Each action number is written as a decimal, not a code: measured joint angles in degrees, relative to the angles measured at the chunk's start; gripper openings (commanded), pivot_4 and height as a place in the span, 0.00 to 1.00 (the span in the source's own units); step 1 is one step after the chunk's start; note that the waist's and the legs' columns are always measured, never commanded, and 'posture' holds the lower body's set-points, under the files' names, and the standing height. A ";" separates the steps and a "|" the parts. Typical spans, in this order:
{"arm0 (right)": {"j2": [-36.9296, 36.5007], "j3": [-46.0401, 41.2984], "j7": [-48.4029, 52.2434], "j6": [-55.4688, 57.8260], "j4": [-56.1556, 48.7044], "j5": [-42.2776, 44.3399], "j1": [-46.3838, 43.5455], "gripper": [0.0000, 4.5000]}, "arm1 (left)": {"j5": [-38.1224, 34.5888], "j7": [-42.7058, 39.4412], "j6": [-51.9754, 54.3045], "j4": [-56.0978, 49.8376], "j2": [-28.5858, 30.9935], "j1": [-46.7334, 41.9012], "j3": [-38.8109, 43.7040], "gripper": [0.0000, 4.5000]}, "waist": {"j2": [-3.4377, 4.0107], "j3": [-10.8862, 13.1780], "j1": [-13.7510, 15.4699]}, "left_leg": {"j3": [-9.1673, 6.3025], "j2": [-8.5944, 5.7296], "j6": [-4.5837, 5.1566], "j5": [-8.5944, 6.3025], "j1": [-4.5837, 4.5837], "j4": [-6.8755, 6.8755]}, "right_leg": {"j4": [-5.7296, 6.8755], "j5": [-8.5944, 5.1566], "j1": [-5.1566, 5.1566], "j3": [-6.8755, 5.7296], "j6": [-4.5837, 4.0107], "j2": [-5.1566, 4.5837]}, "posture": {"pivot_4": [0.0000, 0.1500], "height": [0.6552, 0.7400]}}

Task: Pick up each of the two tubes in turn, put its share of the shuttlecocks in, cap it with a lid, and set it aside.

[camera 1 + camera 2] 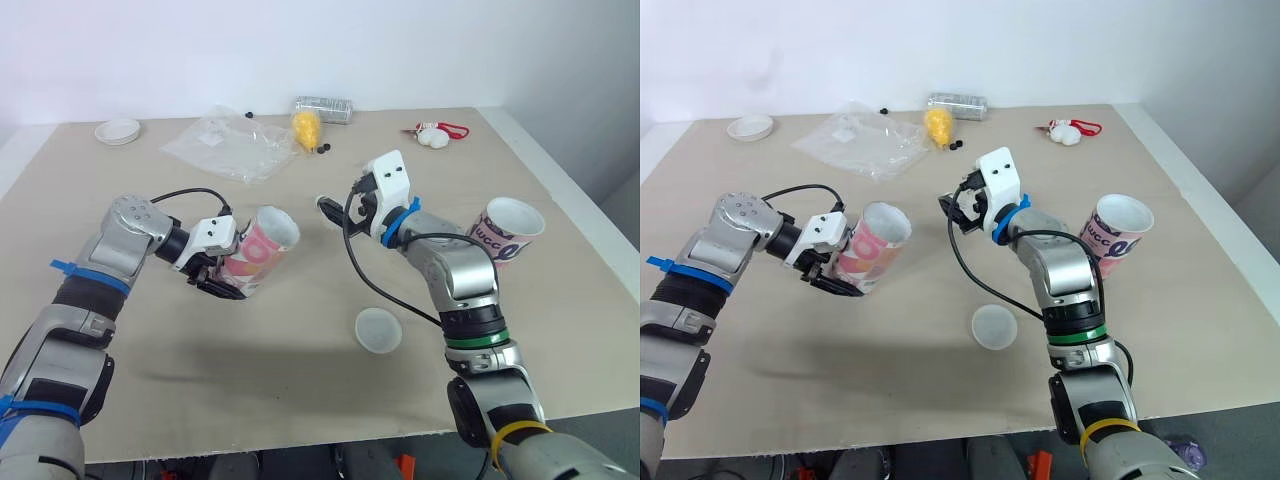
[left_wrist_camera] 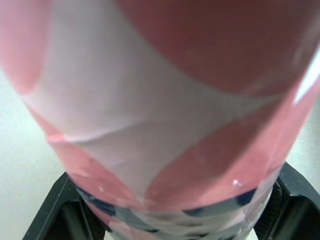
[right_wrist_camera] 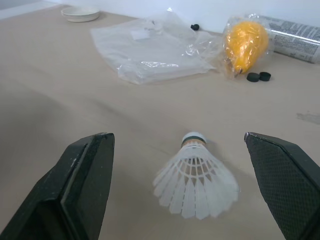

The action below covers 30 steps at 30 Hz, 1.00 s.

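Observation:
A pink and white tube (image 1: 264, 248) hangs tilted just above the table, open mouth up and to the right, with my left gripper (image 1: 224, 276) shut on its lower end; the left wrist view shows its wall (image 2: 165, 100) between the black fingers. My right gripper (image 3: 177, 139) is open and low over the table, with a white shuttlecock (image 3: 196, 180) lying on the table between its fingers, cork pointing away. The second tube (image 1: 506, 232), also pink and white, stands upright at the right of my right arm. A round white lid (image 1: 378, 330) lies in front of the grippers.
A crumpled clear plastic bag (image 1: 230, 145) lies at the back, with a yellow pear-shaped thing, small black caps (image 1: 322, 150) and a silvery tube (image 1: 325, 108) beside it. Another white lid (image 1: 118, 130) sits at the far left, a red and white item (image 1: 435, 133) at the far right.

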 measured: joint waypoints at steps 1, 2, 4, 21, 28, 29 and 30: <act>-0.06 0.02 0.08 0.75 -0.81 0.15 0.56 0.99 | 0.00 -0.02 0.00 0.00 -0.01 0.00 0.00 0.68 | 0.00 0.00 0.02 | 0.00 0.00 0.00 0.00 0.00 -0.01 | 0.00 -0.01 0.00 0.00 0.00 0.00 | 1.00 1.00; -0.03 0.07 0.14 1.63 -1.70 0.45 1.49 0.99 | 0.00 -0.05 0.00 0.00 -0.01 0.00 0.00 0.68 | 0.00 0.00 0.03 | 0.00 0.00 0.00 0.00 0.00 -0.01 | 0.00 -0.01 0.00 0.00 0.00 0.00 | 1.00 1.00; 0.48 0.24 -0.02 3.19 -2.32 0.93 3.31 0.99 | 0.00 -0.07 0.00 0.01 0.00 0.00 0.00 0.68 | 0.00 0.00 0.05 | 0.00 0.00 0.00 0.00 0.00 -0.01 | 0.00 -0.01 0.00 0.00 0.00 0.00 | 1.00 1.00; 7.68 -0.36 -4.52 -5.70 17.49 0.27 -2.05 0.99 | -0.02 0.10 1.24 -1.06 0.04 0.48 0.15 0.68 | 0.00 0.00 -0.17 | 0.00 0.01 0.00 0.00 0.00 0.01 | 0.01 0.03 -0.01 0.00 0.01 0.01 | 1.00 1.00; 9.84 -1.37 -4.84 -12.92 30.96 -0.22 -8.74 0.99 | -0.12 0.57 1.55 -2.33 0.40 1.29 0.54 0.68 | 0.00 0.00 -0.61 | 0.00 0.01 0.00 0.00 0.02 -0.03 | 0.00 0.03 0.00 0.00 0.01 0.01 | 1.00 1.00; 10.23 -1.56 -5.09 -14.05 33.24 -0.27 -9.73 0.99 | -0.16 0.77 1.88 -2.68 0.40 1.45 0.59 0.68 | 0.00 0.00 -0.72 | 0.00 0.01 0.00 0.00 0.01 -0.03 | 0.00 0.03 0.00 0.00 0.01 0.00 | 1.00 1.00; 10.37 -1.69 -5.29 -14.47 34.22 -0.27 -10.14 0.91 | -0.22 0.83 2.06 -2.78 0.41 1.50 0.59 0.68 | 0.00 0.00 -0.75 | 0.00 0.01 0.00 0.00 0.01 -0.04 | 0.00 0.03 0.00 0.00 0.01 0.00 | 1.00 1.00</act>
